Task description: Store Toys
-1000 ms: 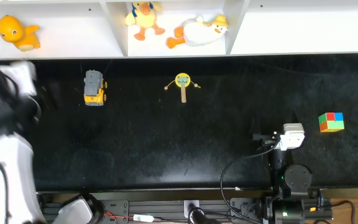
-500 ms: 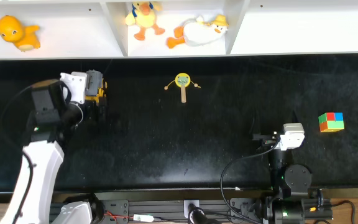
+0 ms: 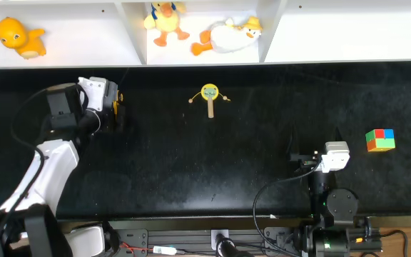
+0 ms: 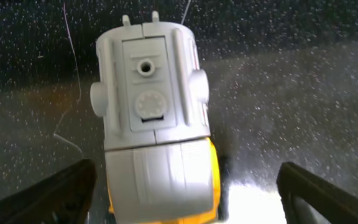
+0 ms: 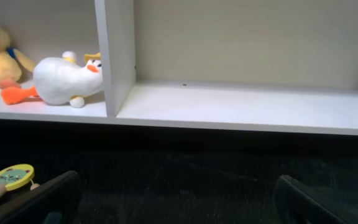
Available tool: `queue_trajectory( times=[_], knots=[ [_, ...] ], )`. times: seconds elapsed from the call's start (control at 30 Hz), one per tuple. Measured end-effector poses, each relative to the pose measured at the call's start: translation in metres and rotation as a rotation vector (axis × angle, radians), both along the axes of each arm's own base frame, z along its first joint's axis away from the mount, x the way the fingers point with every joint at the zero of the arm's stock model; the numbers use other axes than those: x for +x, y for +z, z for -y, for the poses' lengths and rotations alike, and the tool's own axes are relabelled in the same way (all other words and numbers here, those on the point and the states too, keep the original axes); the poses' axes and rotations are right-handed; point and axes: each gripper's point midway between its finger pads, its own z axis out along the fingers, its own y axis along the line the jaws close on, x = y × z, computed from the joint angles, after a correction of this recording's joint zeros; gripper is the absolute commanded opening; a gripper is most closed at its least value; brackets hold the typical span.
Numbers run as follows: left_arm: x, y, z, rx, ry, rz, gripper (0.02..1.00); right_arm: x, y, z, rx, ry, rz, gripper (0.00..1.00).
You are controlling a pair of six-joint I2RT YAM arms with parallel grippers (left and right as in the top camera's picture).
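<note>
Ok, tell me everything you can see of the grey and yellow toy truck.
The toy truck looks like hard plastic: a grey ribbed top with round studs and side knobs over a yellow base. It sits top side up on the black speckled table, towards its left end. The open left pincer hangs over it, a finger at each side, neither visibly touching it.
</note>
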Motion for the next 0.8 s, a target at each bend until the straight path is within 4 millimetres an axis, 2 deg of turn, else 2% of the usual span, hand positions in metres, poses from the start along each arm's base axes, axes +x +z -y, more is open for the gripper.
queue_trajectory(
  times=[0.1,0.37,0.53,0.67,0.8],
  knots=[
    [0.001,-0.003,-0.001,0.004,-0.001,-0.003,0.807,0.0,0.0,0.0,0.0,0.0,0.0,0.996],
    [0.001,-0.003,-0.002,0.019,-0.005,0.0,0.489,0.0,0.0,0.0,0.0,0.0,-0.001,0.996],
    [0.005,0.001,-0.003,0.027,-0.006,0.02,0.421,0.0,0.0,0.0,0.0,0.0,-0.001,0.996],
    [0.004,0.001,-0.003,0.027,-0.007,0.018,0.404,0.0,0.0,0.0,0.0,0.0,-0.001,0.996],
    [-0.013,0.003,-0.004,0.033,0.003,-0.031,0.375,0.0,0.0,0.0,0.0,0.0,0.0,0.996]
  ],
)
